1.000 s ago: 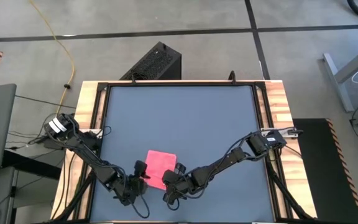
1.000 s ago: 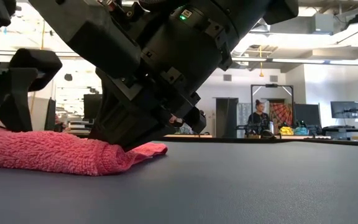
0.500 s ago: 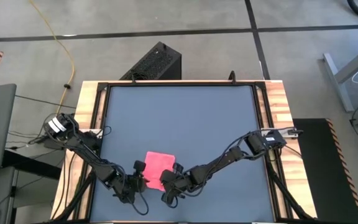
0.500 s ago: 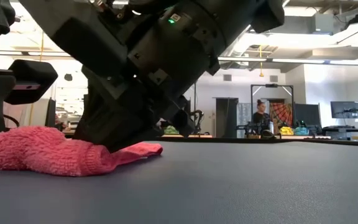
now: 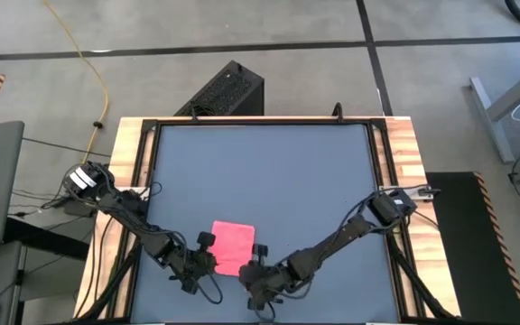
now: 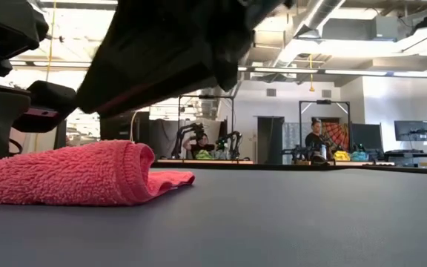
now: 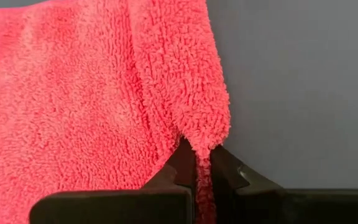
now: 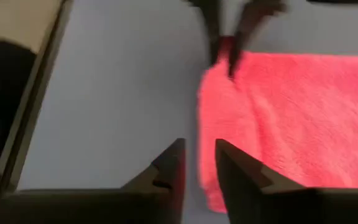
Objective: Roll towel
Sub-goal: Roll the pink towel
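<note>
The pink towel [image 5: 233, 244] lies flat on the dark table near its front edge, with its near edge folded over into a soft loop [image 6: 128, 172]. My left gripper [image 5: 209, 262] is at the towel's near left corner, shut on it [image 7: 202, 173]. My right gripper [image 5: 258, 268] hangs just off the towel's near right side. Its fingers [image 8: 199, 168] stand apart with nothing between them, and the towel [image 8: 291, 112] lies ahead of them. In the low view the right arm [image 6: 161, 44] is raised above the cloth. My left gripper pinches a raised fold of the towel at its near left corner [image 7: 199, 144] between its two fingers. The fingers come in low, slanting from the table's near left. The pinched ridge stands up slightly. The rest of the towel [image 7: 73, 93] lies slack on the table.
The table's black frame and wooden side rails [image 5: 125, 181] border the dark surface, which is bare beyond the towel toward the far and right edges [image 5: 314, 171]. A black box [image 5: 224, 90] stands on the floor behind the table. People and desks show far off in the room [image 6: 313, 144].
My right gripper has let go of the towel's near edge. It has lifted and drawn back toward the table's near edge. The pressed-down rolled edge has sprung up into a loose loop. My left gripper has taken hold of the near left corner, bunching the cloth there.
</note>
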Available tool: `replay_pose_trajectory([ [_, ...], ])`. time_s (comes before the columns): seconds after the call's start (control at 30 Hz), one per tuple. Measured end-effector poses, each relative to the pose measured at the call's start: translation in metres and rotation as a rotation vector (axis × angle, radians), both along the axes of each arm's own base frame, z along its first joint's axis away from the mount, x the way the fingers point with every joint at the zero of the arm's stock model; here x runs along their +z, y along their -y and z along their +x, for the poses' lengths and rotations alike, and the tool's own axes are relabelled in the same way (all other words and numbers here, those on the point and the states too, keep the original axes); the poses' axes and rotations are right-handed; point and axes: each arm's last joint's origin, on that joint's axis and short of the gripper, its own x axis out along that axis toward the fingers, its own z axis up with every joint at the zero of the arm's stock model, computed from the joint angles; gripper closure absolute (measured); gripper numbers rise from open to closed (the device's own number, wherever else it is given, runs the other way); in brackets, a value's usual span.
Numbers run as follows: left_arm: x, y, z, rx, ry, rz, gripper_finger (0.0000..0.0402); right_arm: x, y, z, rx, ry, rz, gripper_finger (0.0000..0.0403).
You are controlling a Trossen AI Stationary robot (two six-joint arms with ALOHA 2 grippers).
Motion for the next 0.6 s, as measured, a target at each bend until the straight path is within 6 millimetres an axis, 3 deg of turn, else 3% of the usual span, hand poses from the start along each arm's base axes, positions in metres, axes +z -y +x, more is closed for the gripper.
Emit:
replay_pose_trajectory([
  [0.2,0.000,-0.004,0.005,-0.009,-0.024,-0.050,0.0401,-0.002,-0.012,-0.006,0.025,0.052,-0.211,0.0195],
  [0.3,0.000,-0.006,0.006,-0.010,-0.034,-0.061,0.0401,-0.013,-0.011,-0.003,0.049,0.030,-0.247,0.0157],
  [0.47,0.000,-0.007,0.007,-0.010,-0.040,-0.066,0.0401,-0.035,-0.008,0.000,0.045,-0.017,-0.306,0.0141],
  [0.6,0.000,-0.006,0.007,-0.020,-0.043,-0.070,0.0401,-0.034,-0.008,0.001,0.036,-0.004,-0.326,0.0145],
])
